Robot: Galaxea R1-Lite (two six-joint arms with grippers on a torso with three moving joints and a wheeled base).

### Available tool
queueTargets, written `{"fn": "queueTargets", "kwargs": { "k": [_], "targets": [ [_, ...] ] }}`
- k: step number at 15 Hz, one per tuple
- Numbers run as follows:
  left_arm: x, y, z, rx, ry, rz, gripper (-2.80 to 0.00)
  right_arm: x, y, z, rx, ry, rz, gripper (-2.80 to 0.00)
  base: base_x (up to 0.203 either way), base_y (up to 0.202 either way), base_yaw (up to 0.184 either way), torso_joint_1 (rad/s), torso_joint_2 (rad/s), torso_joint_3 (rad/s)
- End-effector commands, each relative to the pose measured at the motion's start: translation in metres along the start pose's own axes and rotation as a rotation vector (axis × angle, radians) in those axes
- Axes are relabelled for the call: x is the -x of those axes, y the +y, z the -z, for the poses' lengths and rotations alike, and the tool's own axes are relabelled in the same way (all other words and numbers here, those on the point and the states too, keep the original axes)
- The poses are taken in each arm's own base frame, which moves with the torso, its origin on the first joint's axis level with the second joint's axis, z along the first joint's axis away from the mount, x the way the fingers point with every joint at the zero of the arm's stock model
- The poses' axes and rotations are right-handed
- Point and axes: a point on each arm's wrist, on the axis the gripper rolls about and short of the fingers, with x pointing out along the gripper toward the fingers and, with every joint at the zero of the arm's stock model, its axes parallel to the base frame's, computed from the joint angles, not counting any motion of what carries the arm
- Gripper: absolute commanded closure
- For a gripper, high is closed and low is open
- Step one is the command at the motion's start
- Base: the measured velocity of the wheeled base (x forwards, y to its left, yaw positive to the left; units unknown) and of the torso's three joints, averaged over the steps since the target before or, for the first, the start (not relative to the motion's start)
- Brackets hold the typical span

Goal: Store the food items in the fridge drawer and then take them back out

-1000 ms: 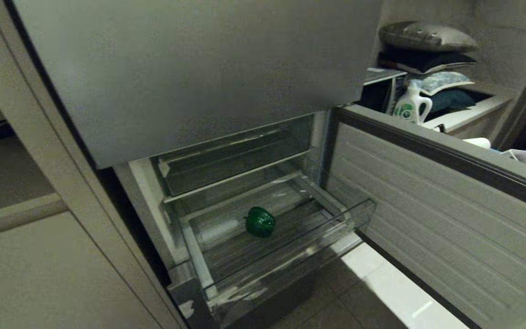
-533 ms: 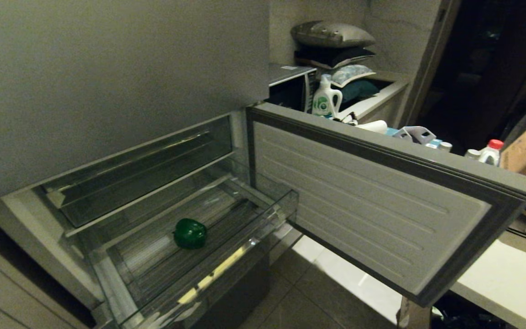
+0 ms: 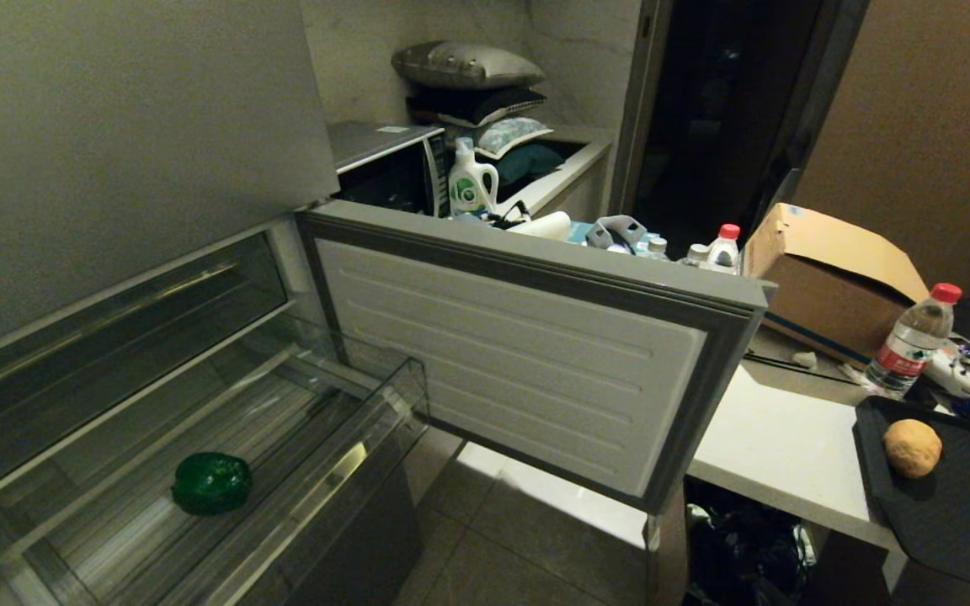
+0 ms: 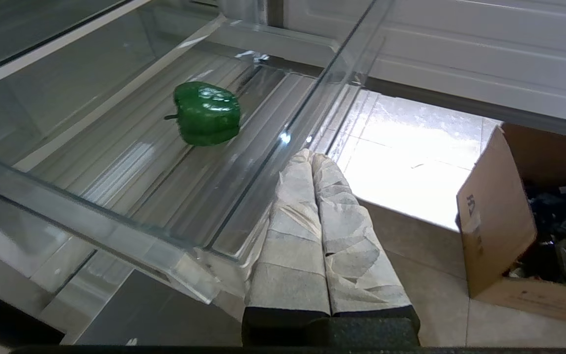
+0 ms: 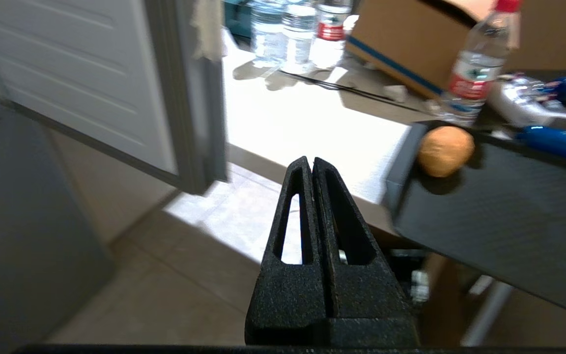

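Beyond the left gripper (image 4: 312,156), whose cloth-wrapped fingers (image 4: 295,231) are pressed together and hold nothing, stands the clear front lip of the fridge drawer (image 4: 116,236). Gripper points forward and slightly down, just outside the drawer's near corner. Farther in, on the ribbed bottom, lies the bell pepper (image 4: 207,119), well apart from the tips. Right gripper (image 5: 311,164): black fingers (image 5: 295,231) closed flat on each other, empty, held level over the floor tiles (image 5: 214,231). Ahead of it and off to one side, the potato (image 5: 445,150) sits on a black tray (image 5: 509,211), a water bottle (image 5: 474,69) behind it. Open fridge door (image 5: 76,83) on the other side.
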Motion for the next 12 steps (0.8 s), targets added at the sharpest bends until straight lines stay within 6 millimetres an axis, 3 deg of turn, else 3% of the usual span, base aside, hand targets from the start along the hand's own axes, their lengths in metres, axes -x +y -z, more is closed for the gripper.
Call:
{"fn": "queueTargets", "kwargs": {
  "k": [1, 4, 6, 9, 12],
  "targets": [
    [0.000, 0.000, 0.000, 0.000, 0.003, 0.000, 0.00, -0.004, 0.000, 0.003, 0.009, 0.047, 0.005, 0.00, 0.000, 0.000, 0.000, 0.000, 0.00, 0.000],
    [0.000, 0.000, 0.000, 0.000, 0.003, 0.000, 0.00, -0.021, -0.002, -0.029, -0.070, 0.147, 0.036, 0.00, 0.000, 0.000, 0.000, 0.000, 0.00, 0.000],
    [0.000, 0.000, 0.000, 0.000, 0.003, 0.000, 0.00, -0.046, -0.004, -0.045, -0.147, 0.286, 0.064, 0.00, 0.000, 0.000, 0.000, 0.000, 0.00, 0.000],
    [0.000, 0.000, 0.000, 0.000, 0.003, 0.000, 0.00, -0.091, -0.007, -0.052, -0.230, 0.475, 0.106, 0.00, 0.000, 0.000, 0.000, 0.000, 0.00, 0.000],
    [0.000, 0.000, 0.000, 0.000, 0.003, 0.000, 0.00, -0.134, -0.013, -0.046, -0.275, 0.582, 0.165, 0.00, 0.000, 0.000, 0.000, 0.000, 0.00, 0.000]
  ]
}}
